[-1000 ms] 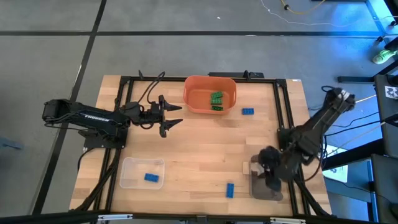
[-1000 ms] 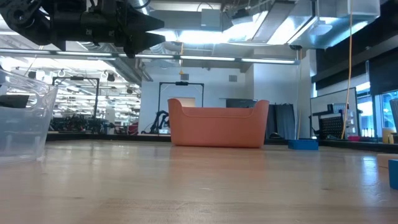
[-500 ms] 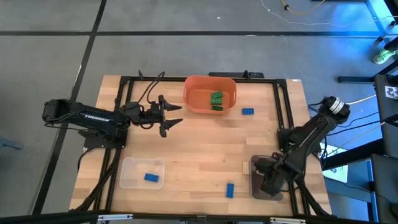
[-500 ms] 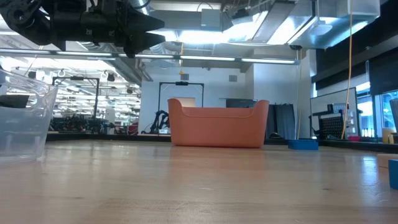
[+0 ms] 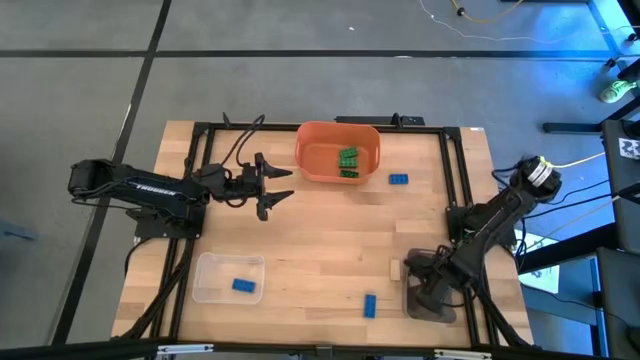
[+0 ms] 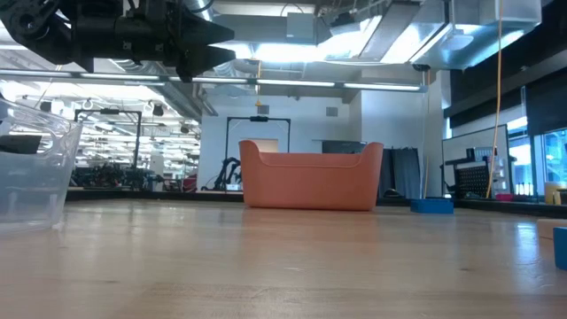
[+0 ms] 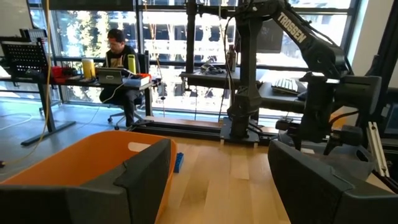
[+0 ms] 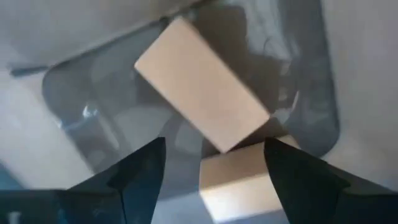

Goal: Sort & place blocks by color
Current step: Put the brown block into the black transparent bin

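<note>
The right pincer (image 5: 424, 296) hung over the grey tray (image 5: 442, 312) at the near right of the worktop (image 5: 310, 240), fingers parted and released, with a tan block (image 8: 200, 93) below them over the tray and a second tan block (image 8: 242, 177) beside it, evidently grouped by colour. The left pincer (image 5: 277, 186) waited spread open, empty, left of the orange bin (image 5: 337, 151) holding green blocks (image 5: 348, 162). One blue block (image 5: 242, 285) lay in the clear tray (image 5: 228, 277); two blue blocks (image 5: 369, 305) remained loose on the worktop.
</note>
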Robot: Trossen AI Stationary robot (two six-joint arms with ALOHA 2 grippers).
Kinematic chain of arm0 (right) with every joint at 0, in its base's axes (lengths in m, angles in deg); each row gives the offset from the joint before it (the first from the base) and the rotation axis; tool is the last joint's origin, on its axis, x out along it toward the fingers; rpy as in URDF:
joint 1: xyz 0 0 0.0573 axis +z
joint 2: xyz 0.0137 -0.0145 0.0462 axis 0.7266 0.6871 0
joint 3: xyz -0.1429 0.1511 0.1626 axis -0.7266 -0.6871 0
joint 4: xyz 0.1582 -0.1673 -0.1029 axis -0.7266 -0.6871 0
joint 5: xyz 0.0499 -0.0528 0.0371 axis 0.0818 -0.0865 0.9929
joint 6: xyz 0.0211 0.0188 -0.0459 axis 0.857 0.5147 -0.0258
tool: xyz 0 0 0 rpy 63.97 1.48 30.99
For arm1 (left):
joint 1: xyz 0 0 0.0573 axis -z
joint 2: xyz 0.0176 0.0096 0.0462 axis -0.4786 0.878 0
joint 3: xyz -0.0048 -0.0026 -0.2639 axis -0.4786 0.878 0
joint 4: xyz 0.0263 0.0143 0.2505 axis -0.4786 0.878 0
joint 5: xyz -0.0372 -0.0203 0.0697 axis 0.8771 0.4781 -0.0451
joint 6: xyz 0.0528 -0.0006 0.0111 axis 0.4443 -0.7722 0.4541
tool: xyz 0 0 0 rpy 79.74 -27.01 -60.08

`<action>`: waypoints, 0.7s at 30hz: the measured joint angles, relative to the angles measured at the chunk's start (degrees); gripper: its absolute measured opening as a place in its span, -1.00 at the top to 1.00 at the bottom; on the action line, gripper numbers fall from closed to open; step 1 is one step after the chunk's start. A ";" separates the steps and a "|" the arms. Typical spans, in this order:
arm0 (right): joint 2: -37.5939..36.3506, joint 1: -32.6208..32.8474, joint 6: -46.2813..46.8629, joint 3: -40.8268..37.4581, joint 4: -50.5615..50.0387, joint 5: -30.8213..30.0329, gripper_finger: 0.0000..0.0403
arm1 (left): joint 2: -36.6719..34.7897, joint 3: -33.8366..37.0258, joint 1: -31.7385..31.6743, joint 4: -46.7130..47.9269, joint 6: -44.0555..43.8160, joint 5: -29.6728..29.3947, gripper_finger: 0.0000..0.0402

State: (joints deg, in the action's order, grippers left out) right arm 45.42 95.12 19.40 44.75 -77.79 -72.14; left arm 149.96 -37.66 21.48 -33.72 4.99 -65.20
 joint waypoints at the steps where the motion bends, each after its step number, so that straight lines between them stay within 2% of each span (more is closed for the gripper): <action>1: -0.22 -0.71 -1.16 0.00 0.04 2.32 -0.37 | 0.00 0.00 0.00 0.01 0.00 -0.01 -0.30; 5: -1.39 -2.51 -5.66 0.50 -0.42 8.81 -0.37 | 0.00 0.00 0.00 -0.04 0.02 0.00 -0.30; 9: -3.60 -3.17 -10.82 4.73 -2.91 9.14 -0.37 | 0.00 0.00 0.01 -0.05 0.04 0.00 -0.30; 12: -5.87 -3.27 -12.90 9.63 -6.16 4.64 -0.37 | 0.00 0.00 0.02 -0.06 0.07 0.00 -0.30; 16: -7.59 -3.28 -15.13 16.57 -10.73 -8.55 -0.37 | 0.00 0.00 0.00 -0.06 0.07 0.00 -0.30; 19: -7.32 -4.30 -19.73 20.46 -9.75 -17.68 -0.37 | 0.00 0.00 0.02 -0.06 0.07 0.00 -0.30; 21: -6.63 -5.69 -24.36 21.93 -6.93 -19.73 -0.37 | 0.00 0.00 0.00 -0.06 0.07 -0.02 -0.30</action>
State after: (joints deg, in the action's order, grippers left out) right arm 38.79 89.43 -4.96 66.68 -84.72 -91.87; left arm 149.96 -37.66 21.48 -33.78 5.05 -65.22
